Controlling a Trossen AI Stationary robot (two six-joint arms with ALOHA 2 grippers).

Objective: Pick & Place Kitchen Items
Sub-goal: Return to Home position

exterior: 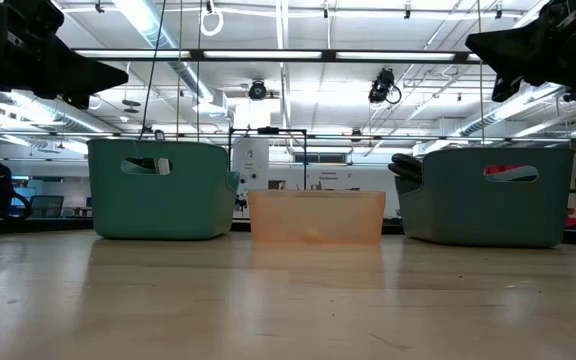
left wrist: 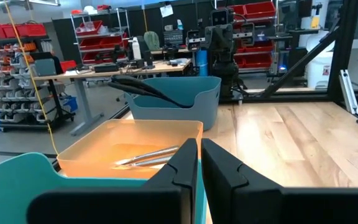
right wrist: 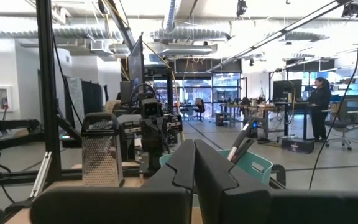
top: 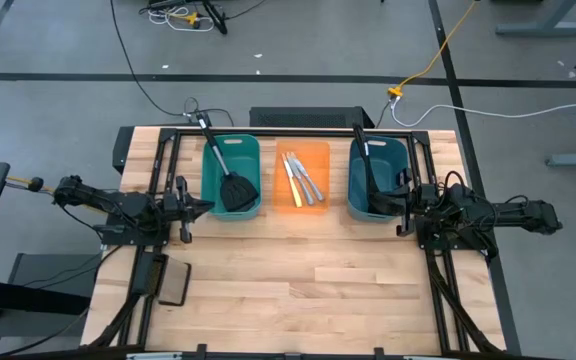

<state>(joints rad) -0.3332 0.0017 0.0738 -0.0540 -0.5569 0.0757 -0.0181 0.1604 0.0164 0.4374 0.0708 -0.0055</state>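
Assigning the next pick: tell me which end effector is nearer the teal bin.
Left. The left end effector sits right beside the teal bin. The right end effector is beside the blue bin, with the orange bin in between.

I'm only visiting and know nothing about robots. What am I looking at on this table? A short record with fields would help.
Table: wooden, three bins in a row
Teal bin: black spatula, handle leaning out over the rim
Orange bin: mixed cutlery
Blue bin: black ladle
Left gripper: shut, empty, raised beside the teal bin
Right gripper: shut, empty, raised beside the blue bin
Metal box grater: standing on the table by the left arm
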